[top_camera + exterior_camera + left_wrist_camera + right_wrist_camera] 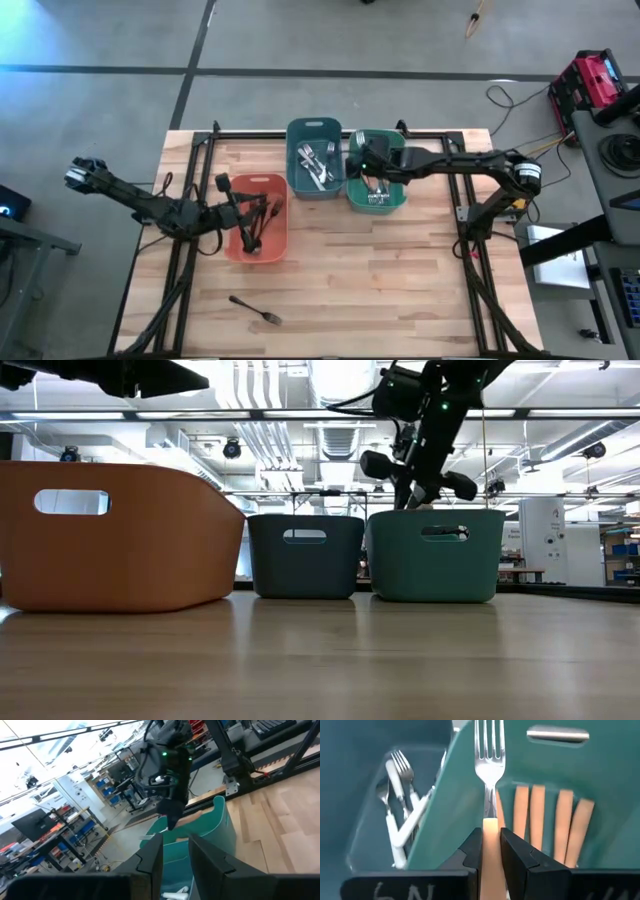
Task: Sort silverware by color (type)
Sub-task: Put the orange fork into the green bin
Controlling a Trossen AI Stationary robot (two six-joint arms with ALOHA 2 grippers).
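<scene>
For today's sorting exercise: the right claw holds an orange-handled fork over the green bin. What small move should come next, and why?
Probably open the right claw and drop the orange-handled fork into the green bin: it hangs above that bin, where matching orange handles already lie.

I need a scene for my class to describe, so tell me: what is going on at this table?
A two-armed robot is sorting cutlery into bins. The right gripper holds an orange-handled fork above the green bin, where other orange-handled pieces already lie. The blue bin beside it holds white-handled pieces. The left gripper is over the salmon bin, which holds dark cutlery. One dark fork lies loose on the table.
</scene>
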